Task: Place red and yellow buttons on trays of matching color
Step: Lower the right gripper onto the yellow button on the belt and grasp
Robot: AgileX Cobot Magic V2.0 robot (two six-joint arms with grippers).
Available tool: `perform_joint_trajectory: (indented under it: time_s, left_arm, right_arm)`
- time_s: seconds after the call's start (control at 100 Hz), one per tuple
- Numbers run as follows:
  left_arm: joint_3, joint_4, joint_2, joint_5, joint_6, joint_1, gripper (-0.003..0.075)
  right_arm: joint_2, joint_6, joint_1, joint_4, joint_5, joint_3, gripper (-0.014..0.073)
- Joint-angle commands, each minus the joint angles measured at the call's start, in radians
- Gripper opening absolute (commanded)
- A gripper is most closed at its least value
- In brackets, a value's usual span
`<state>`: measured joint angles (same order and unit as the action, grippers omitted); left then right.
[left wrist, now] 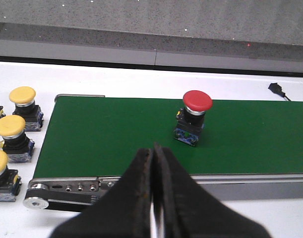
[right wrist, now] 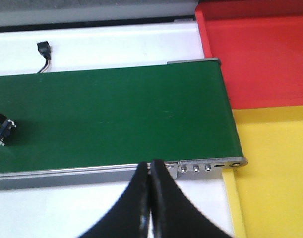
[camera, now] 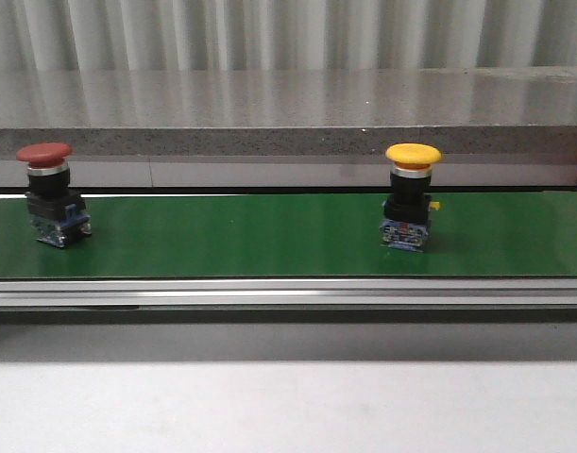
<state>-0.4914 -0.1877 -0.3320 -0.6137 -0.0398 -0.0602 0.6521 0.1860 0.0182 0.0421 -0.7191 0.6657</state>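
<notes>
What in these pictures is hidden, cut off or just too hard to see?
- Front view: neither tray nor either arm appears.
- Right wrist view: red tray and yellow tray run off the frame edge; a button is cut by the edge, cap colour unknown.
- Left wrist view: spare yellow buttons are partly cropped; the left end effector hides the table in front of the belt.

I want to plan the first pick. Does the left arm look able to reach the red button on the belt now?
Probably yes. The left wrist view shows the red button standing alone on the green belt, nothing between it and the closed left gripper. The fingers must open first.
</notes>
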Motion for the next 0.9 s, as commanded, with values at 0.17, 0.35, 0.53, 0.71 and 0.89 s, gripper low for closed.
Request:
perform_joint_trajectory:
  time_s: [0.17,0.35,0.53,0.71,0.89]
  left_arm:
    - [-0.026,-0.013,-0.008,0.078,-0.004,-0.01,-0.002]
    - [-0.026,-0.013,-0.008,0.075,-0.004,-0.01,-0.002]
    - [-0.026,-0.013,-0.008,0.075,-0.004,-0.01,-0.002]
    - [-0.026,-0.013,-0.008,0.075,-0.004,-0.01,-0.002]
    - [-0.026,-0.013,-0.008,0.075,-0.004,-0.01,-0.002]
  right_arm:
    - [0.145,-0.005,0.0,-0.014,0.009,0.059,0.0072]
    - [0.158,-0.005,0.0,-0.042,-0.011,0.059,0.0515]
    - [0.158,-0.006,0.0,-0.053,-0.004,0.059,0.0633]
    - [0.206,-0.145,-0.002,-0.177,-0.004,0.098,0.0626]
    - [0.314,-0.295,-0.003,-0.322,-0.004,0.167,0.0626]
